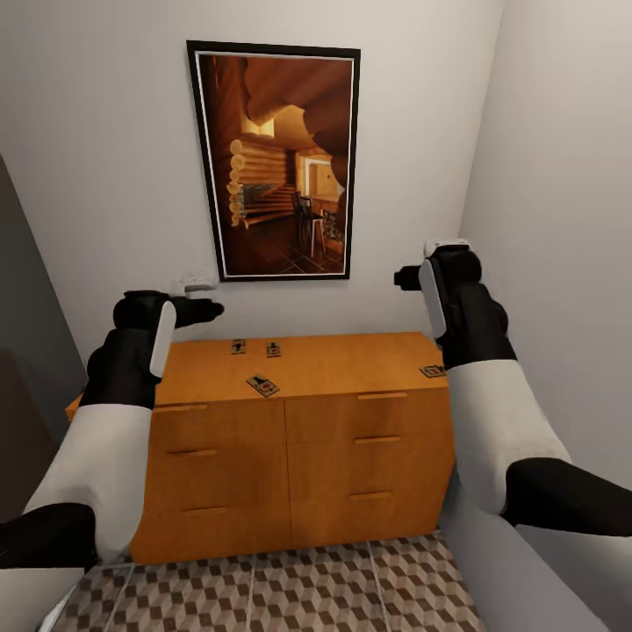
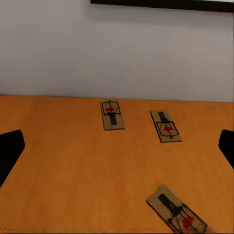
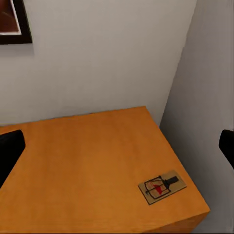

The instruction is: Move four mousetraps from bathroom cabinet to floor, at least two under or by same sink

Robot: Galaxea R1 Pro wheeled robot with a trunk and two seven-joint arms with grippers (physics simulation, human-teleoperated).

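Four flat wooden mousetraps (image 1: 262, 384) are seen at frame centre on the smooth orange cabinet (image 1: 298, 456); both grippers (image 2: 117, 146) (image 3: 117, 146) are held released, empty.

Cabinet (image 1: 351, 360) top (4 mousetraps (image 1: 262, 385))

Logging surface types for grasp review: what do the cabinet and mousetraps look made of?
The cabinet: orange-brown wood, smooth satin finish, faint grain across its top. The mousetraps: pale matte wooden boards carrying thin dark wire, probably metal, with a red mark.
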